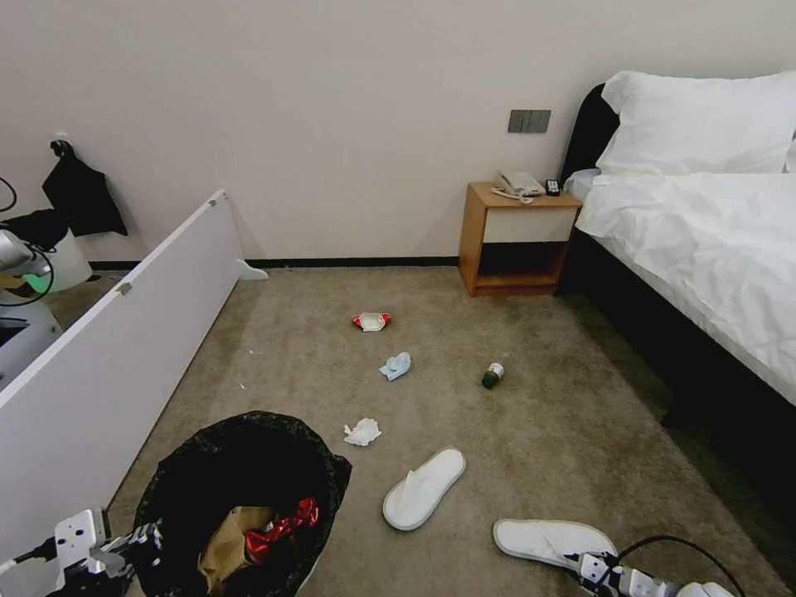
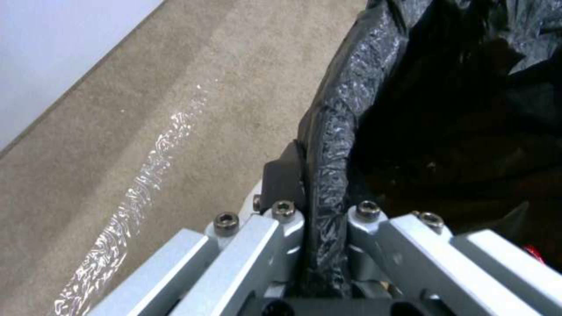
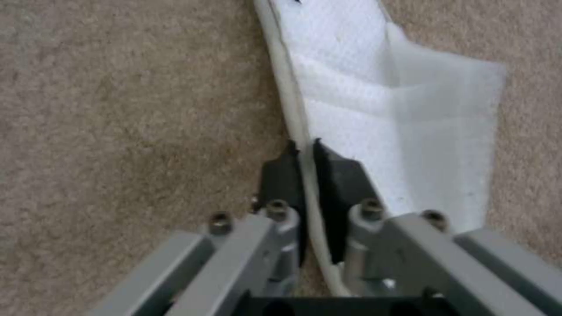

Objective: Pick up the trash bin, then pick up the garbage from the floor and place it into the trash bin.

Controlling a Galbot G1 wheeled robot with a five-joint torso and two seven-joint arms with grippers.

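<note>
Nearest the robot, the left gripper [image 2: 316, 228] is clenched on the rim of the trash bin [image 1: 178, 464], one finger outside and one inside the crinkly black plastic bag that lines it. The head view shows the round bin at lower left, holding two items: a brown paper carton [image 1: 225, 543] and a crumpled red wrapper [image 1: 282, 522]. The left wrist view shows the glossy wrinkled bag edge pinched between the fingers, which the head view is too far off to show.

At lower right, the right gripper [image 3: 307, 175] is clamped on the thin edge of one white slipper [image 1: 551, 541] lying on the floor [image 1: 539, 431]. The right wrist view shows its black pads [image 3: 281, 175] either side of the sole's rim, and the slipper's soft quilted fabric; the head view gives only the slipper's flat oval outline.

Farther out on the beige short-pile carpet lie five more items, well apart: a second white slipper [image 1: 423, 487], a crumpled white tissue [image 1: 362, 432], a pale-blue wad [image 1: 396, 366], a small green bottle [image 1: 492, 376] on its side, and a red-white packet [image 1: 371, 321].

Beyond them stand a wooden nightstand [image 1: 514, 245] with a telephone [image 1: 518, 184], a bed [image 1: 705, 240] with white linen, and a white panel [image 1: 116, 348] at left.
</note>
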